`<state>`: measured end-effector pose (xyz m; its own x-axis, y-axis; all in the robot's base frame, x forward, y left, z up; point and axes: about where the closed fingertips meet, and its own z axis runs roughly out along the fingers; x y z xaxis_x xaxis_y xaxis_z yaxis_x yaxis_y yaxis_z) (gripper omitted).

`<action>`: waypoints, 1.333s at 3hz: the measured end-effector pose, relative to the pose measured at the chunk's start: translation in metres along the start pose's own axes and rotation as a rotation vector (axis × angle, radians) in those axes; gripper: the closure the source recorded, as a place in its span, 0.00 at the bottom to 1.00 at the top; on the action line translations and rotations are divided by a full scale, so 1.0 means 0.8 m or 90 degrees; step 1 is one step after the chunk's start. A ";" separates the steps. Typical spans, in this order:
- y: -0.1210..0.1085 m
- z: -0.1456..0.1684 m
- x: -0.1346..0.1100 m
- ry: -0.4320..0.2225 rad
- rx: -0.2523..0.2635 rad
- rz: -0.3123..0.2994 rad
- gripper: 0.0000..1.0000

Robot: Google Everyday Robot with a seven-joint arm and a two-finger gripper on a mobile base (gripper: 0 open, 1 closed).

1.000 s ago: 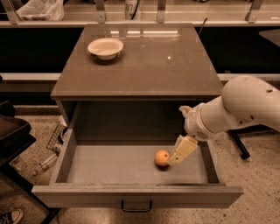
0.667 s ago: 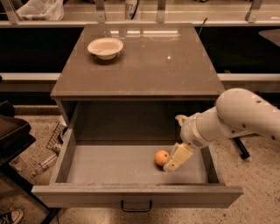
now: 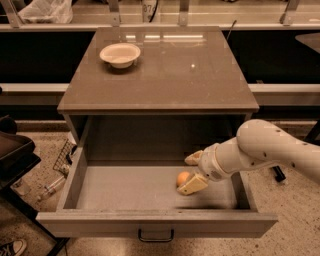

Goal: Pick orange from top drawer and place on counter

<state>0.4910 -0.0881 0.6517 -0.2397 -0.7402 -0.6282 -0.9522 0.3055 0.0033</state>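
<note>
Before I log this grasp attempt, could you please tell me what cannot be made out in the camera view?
Camera view:
1. The hand, open inside the top drawer beside the orange: whether it touches the fruit is unclear, because the near finger overlaps the orange's lower right.
2. The arm: cut off by the right edge.
3. The drawer floor nearest the front: hidden by the drawer's own front panel.

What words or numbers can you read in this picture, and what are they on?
"87": on a small pale label behind the counter; blurred, so not certain.
No writing shows on the white bowl, the top drawer, the orange or the gripper, which sits inside the drawer at the orange, jaws open.
</note>
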 end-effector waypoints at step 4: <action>0.000 0.044 0.005 -0.021 -0.045 0.002 0.18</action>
<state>0.4963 -0.0699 0.6217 -0.2369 -0.7186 -0.6538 -0.9629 0.2631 0.0597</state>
